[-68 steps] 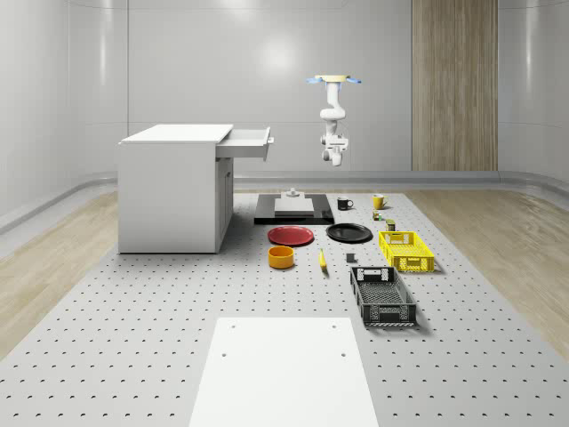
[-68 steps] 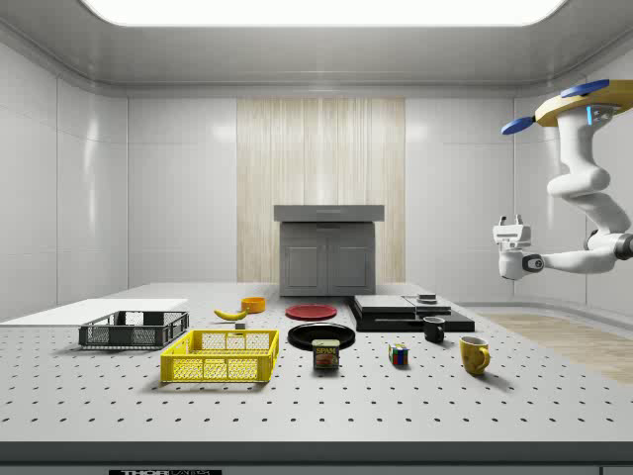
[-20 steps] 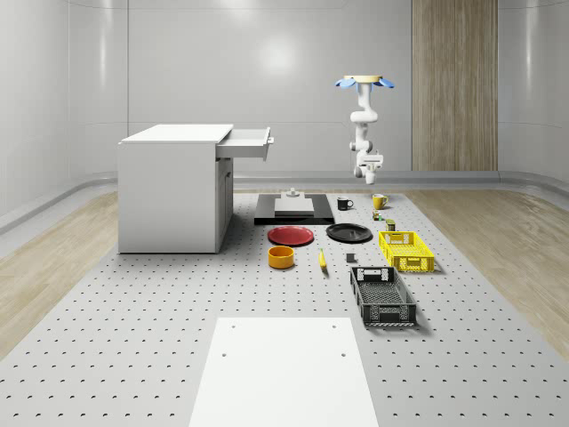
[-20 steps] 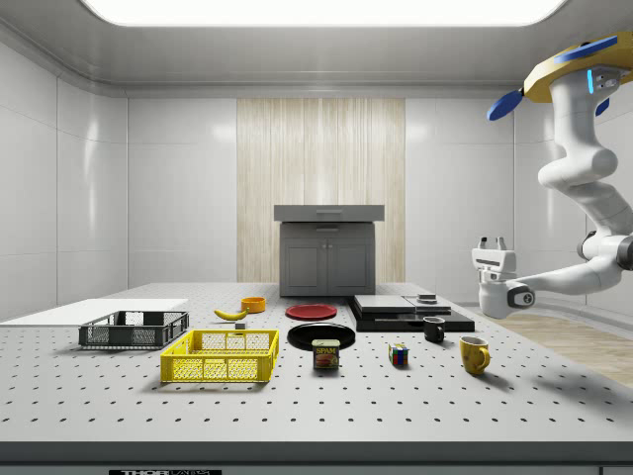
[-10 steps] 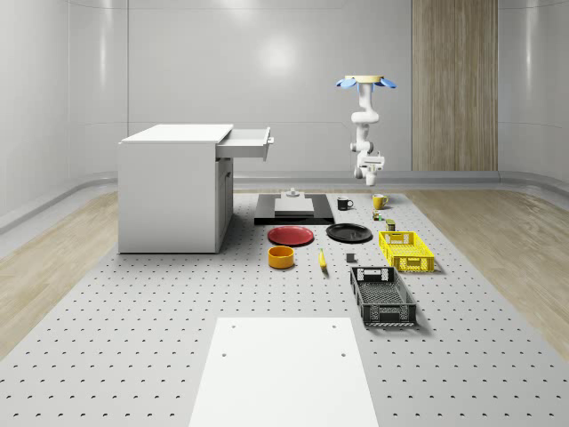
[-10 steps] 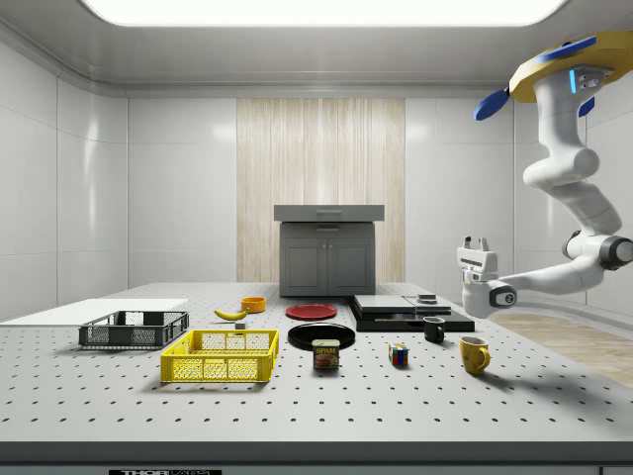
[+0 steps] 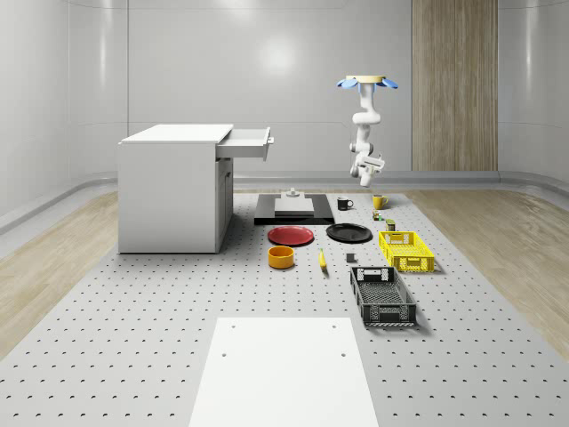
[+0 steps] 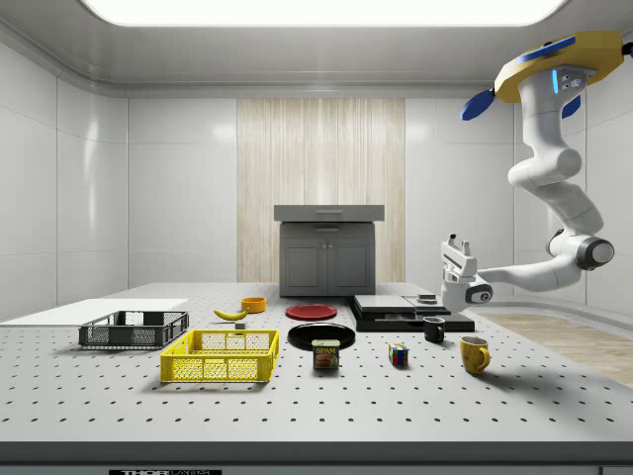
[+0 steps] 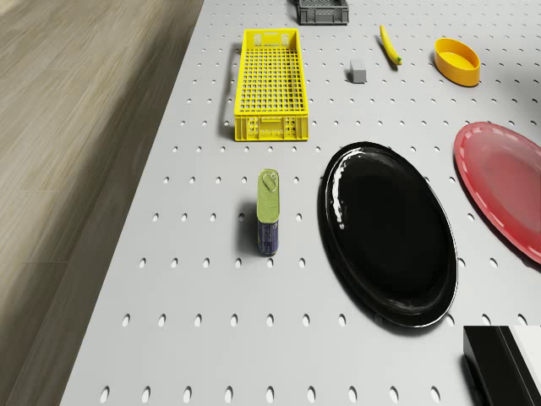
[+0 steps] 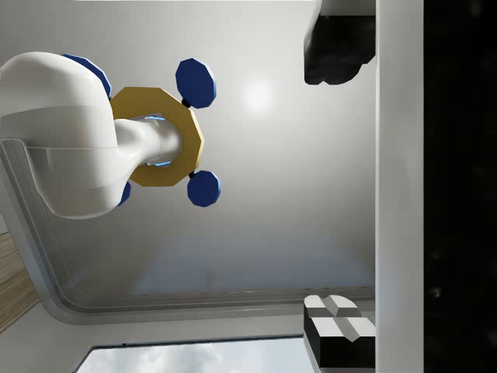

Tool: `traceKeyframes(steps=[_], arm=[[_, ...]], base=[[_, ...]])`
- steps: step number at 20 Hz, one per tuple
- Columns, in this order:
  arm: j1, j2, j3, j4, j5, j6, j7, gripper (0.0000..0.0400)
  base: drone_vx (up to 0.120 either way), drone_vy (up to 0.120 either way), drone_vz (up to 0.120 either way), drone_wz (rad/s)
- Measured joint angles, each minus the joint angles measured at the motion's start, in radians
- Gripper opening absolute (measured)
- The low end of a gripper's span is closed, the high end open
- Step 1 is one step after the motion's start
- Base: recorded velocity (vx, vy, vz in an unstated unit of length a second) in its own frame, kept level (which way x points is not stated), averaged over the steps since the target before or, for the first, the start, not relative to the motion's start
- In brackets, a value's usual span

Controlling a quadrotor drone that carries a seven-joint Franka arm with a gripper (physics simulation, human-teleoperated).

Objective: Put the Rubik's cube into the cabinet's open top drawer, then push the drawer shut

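- Drone: the yellow-bodied, blue-rotor quadrotor drone [image 8: 554, 64] hovers high over the far end of the grey perforated table [image 7: 133, 338], above the yellow mug [image 8: 474, 354] and the black mug [image 8: 433, 330]; it rests on nothing
- Change: over the last few seconds the drone has shifted toward the whole-scene view's right, away from the cabinet, and the white arm [image 8: 554, 198] has folded lower; in the side view the gripper [image 8: 458, 247] has travelled leftward, toward the spot above the cube
- Gripper: it hangs well above the table and its fingers point upward, so the wrist view looks back at the drone and the ceiling
- Fingers: the two dark fingertips [image 10: 334, 47] stand wide apart with nothing between them
- Task object: the small multicoloured Rubik's cube [image 8: 399, 354] sits on the table between the blue-and-yellow meat tin [image 8: 325, 354] and the yellow mug, untouched
- Destination: the white cabinet [image 7: 173, 191] stands well apart from the cube, with its top drawer [image 7: 247, 142] pulled out
- Assessment: this is the approach stage, nothing of the task is done; the wrist must turn downward before any descent on the cube
- Risk: the two mugs stand near the cube, so a wide approach could knock them
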Motion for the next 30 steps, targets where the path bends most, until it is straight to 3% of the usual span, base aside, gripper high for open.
traceKeyframes(steps=[6, 11, 15, 18, 24, 30], arm=[[-0.09, -0.03, 0.262, -0.126, -0.386, 0.019, 0.064, 0.04], [-0.244, -0.094, 0.578, -0.414, -0.925, 0.028, 0.209, 0.04], [-0.442, -0.151, 0.784, -0.642, -1.333, -0.03, 0.386, 0.04], [-0.602, -0.19, 0.889, -0.735, -1.533, -0.102, 0.506, 0.04], [-0.825, -0.256, 1.005, -0.799, -1.702, -0.203, 0.655, 0.04], [-0.923, -0.305, 1.053, -0.81, -1.739, -0.231, 0.72, 0.04]], base=[[0.12, 0.0, 0.0, 0.0], [0.048, 0.0, -0.112, 0.0], [0.0, 0.0, -0.12, 0.0], [0.0, 0.0, -0.12, 0.0], [0.087, 0.0, -0.12, 0.0], [0.12, 0.0, -0.12, 0.0]])
